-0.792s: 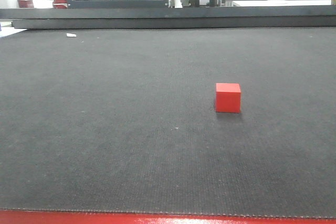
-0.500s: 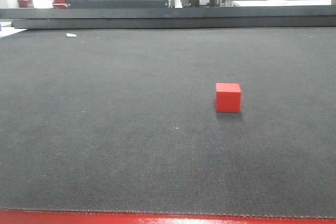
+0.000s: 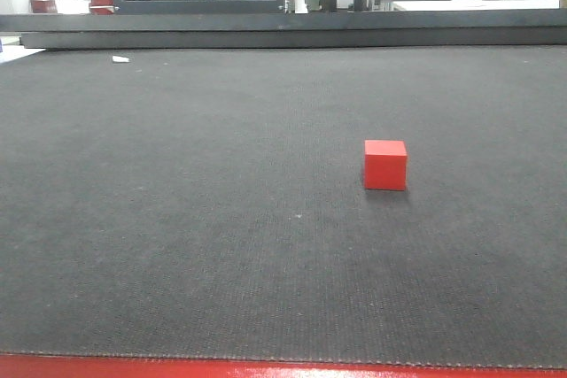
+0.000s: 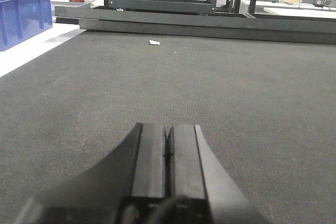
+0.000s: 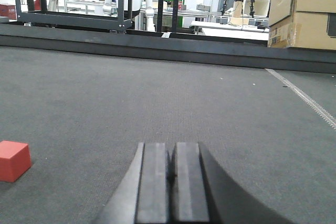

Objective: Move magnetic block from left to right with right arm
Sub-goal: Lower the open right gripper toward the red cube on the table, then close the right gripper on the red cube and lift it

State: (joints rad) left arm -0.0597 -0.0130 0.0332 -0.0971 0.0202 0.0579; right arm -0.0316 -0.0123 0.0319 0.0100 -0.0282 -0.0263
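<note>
1. While the block (image 5: 13, 160) rests flat on the dark surface (image 5: 79, 93), it lies off to the left of the right tool (image 5: 171, 153) and well apart from it, cut by the left edge of the right wrist view.
2. Right tool: clenched, its two dark fingers (image 5: 153, 182) pressed together with only a thin seam between them, grasping nothing. Whether it touches the surface cannot be told.
3. Left tool (image 4: 168, 135): clenched in the same way and empty, well above bare surface.
4. Only the front view shows the block whole (image 3: 385, 165): a plain red cube standing square, right of centre, nothing touching it. A red strip (image 3: 266, 367) runs along the near edge of the surface there.
5. Only the left wrist view shows a blue bin (image 4: 23, 14) at the far left, beside the surface. A white scrap (image 4: 154, 42) lies far out on the surface; the front view shows it too, far left.
6. Only the right wrist view shows cardboard boxes (image 5: 304, 11) at the far right, beyond the surface.
</note>
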